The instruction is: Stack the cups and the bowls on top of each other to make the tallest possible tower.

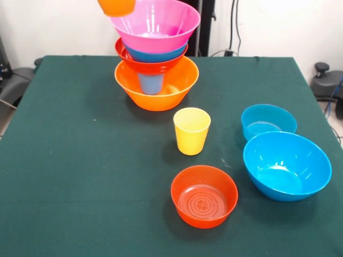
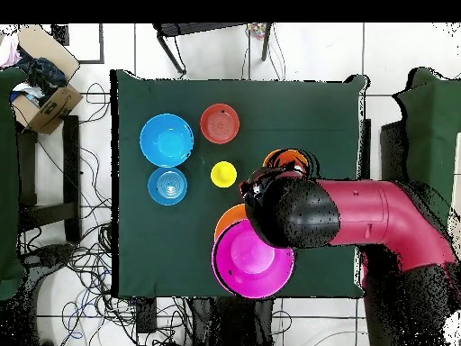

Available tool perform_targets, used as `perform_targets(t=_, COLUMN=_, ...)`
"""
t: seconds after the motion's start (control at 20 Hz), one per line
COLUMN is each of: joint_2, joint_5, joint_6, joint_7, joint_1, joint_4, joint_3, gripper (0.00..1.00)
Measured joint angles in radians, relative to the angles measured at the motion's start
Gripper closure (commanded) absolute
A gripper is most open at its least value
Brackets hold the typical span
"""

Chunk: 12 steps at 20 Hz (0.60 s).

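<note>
The tower stands at the far middle of the table: a big orange bowl (image 1: 155, 91) holds a blue cup (image 1: 151, 83), with a red-orange bowl (image 1: 140, 64), a blue bowl (image 1: 155, 54) and the big pink bowl (image 1: 155, 21) stacked above. From overhead the pink bowl (image 2: 252, 259) covers most of the orange bowl (image 2: 225, 222). An orange cup (image 1: 116, 6) hangs in the air at the top edge, left of the pink bowl. It peeks out beside the arm's head overhead (image 2: 290, 160), held by my gripper (image 2: 284, 166), which is mostly hidden. A yellow cup (image 1: 191, 130) stands upright mid-table.
A red-orange bowl (image 1: 204, 195) sits near the front middle. A large blue bowl (image 1: 286, 165) and a smaller blue bowl (image 1: 268, 121) sit at the right. My red arm (image 2: 378, 221) reaches over the tower's side. A cardboard box (image 2: 40, 90) stands off the table.
</note>
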Motion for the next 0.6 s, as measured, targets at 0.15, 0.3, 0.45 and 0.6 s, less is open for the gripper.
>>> perform_targets(t=0.15, joint_2=-0.019, joint_5=0.008, joint_6=0.000, joint_7=0.000, joint_1=0.004, joint_4=0.004, joint_3=-0.012, gripper=1.00)
perform_targets(t=0.3, joint_2=-0.037, joint_5=0.008, joint_6=-0.004, joint_7=0.000, joint_1=0.017, joint_4=0.016, joint_3=-0.027, gripper=1.00)
perform_targets(t=0.45, joint_2=-0.049, joint_5=0.008, joint_6=-0.019, joint_7=0.000, joint_1=0.040, joint_4=0.034, joint_3=-0.045, gripper=1.00)
perform_targets(t=0.6, joint_2=-0.053, joint_5=0.008, joint_6=-0.050, joint_7=0.000, joint_1=0.069, joint_4=0.049, joint_3=-0.067, gripper=1.00)
